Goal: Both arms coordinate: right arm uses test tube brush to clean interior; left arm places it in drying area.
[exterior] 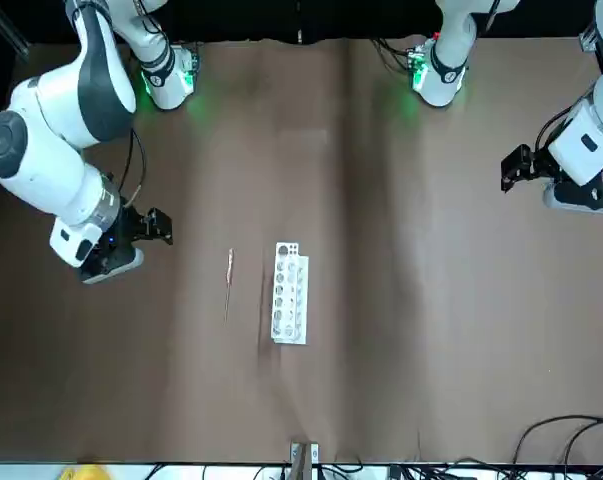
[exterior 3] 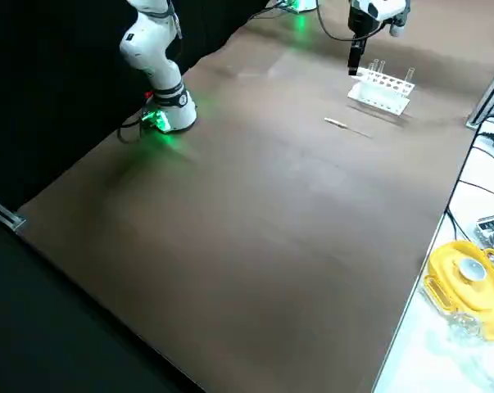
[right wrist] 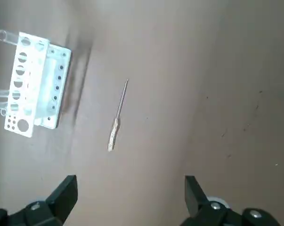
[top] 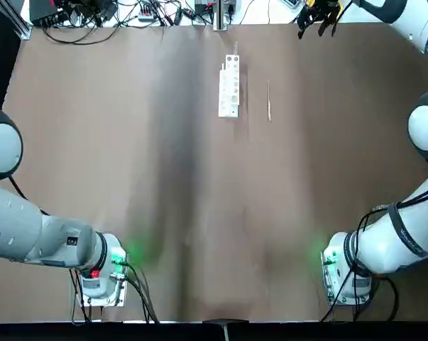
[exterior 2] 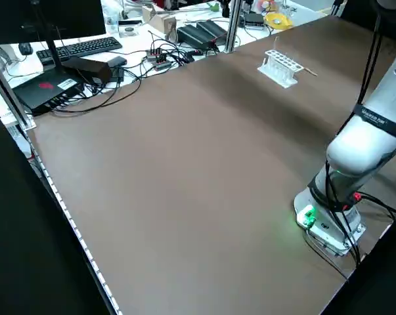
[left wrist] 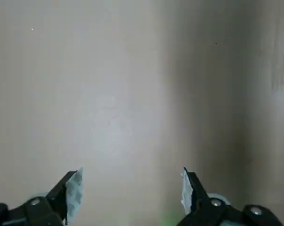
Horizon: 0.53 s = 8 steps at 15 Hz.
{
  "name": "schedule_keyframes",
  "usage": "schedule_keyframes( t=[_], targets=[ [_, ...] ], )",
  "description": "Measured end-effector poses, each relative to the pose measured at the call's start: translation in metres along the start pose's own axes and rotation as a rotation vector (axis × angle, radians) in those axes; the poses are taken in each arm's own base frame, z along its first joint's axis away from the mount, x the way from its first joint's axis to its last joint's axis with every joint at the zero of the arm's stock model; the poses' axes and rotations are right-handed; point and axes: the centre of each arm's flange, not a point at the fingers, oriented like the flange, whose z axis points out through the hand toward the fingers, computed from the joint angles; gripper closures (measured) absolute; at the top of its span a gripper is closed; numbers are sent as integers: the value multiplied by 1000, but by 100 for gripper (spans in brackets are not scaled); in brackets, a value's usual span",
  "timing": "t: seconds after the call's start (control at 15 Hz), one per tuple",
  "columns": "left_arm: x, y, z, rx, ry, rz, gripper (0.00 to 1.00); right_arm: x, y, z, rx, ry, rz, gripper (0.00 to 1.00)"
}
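Brown table (top: 128, 156) carries the white rack (top: 229, 88) with the brush (top: 269, 101) lying just beside it, apart; right gripper (right wrist: 130, 197) hovers nearby, jaws wide, empty; left gripper (left wrist: 130, 193) likewise spread, empty, over bare table.

Matt brown table (top: 128, 142); white plastic-looking rack (top: 229, 88), glossy arms.

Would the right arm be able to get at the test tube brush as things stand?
Probably yes. The test tube brush lies flat and alone on the table, apart from the rack. The right gripper hangs open above it, with nothing in between.
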Motion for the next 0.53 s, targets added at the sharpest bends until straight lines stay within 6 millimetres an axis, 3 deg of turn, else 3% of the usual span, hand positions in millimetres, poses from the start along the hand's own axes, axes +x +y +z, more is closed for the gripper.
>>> schedule_keyframes(
  t=[0.53],
  targets=[
    [1,-4,0,19,8,0,0,3,5,-12,-2,20,7,0]
  ],
)
